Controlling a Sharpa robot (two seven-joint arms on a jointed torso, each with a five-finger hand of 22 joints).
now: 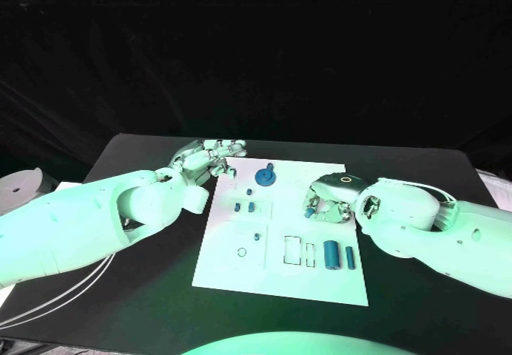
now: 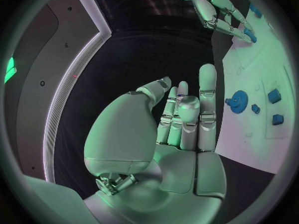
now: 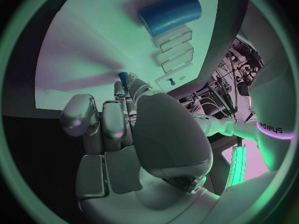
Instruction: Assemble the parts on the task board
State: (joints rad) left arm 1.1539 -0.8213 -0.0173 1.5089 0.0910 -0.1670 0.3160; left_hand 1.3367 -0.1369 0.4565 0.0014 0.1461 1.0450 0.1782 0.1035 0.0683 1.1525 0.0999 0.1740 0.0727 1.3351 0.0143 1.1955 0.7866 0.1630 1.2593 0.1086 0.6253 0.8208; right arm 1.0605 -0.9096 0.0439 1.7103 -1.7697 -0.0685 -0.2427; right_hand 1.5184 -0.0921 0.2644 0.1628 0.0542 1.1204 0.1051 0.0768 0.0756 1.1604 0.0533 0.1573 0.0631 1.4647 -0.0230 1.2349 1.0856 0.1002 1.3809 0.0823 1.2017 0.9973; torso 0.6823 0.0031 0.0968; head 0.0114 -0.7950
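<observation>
Black tabletop (image 1: 427,177) carrying one white rectangular task board (image 1: 320,285). Left silver hand (image 1: 205,158): at the board's far left corner, fingers loosely extended, holding nothing. Right silver hand (image 1: 325,201): over the board's right edge, fingers curled around a small blue peg (image 3: 123,78). Blue gear-shaped part (image 1: 265,176): on the board's far end. Two blue cylinders (image 1: 332,255): lying near the board's right front.

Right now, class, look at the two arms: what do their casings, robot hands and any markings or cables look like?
Both arms have smooth, rounded white shells. Each ends in a silvery metallic robot hand, left and right, with segmented fingers and pale pads. The right arm carries a thin purple ring and dark "sharpa" lettering. Thin pale cables trail beneath the left arm.
</observation>
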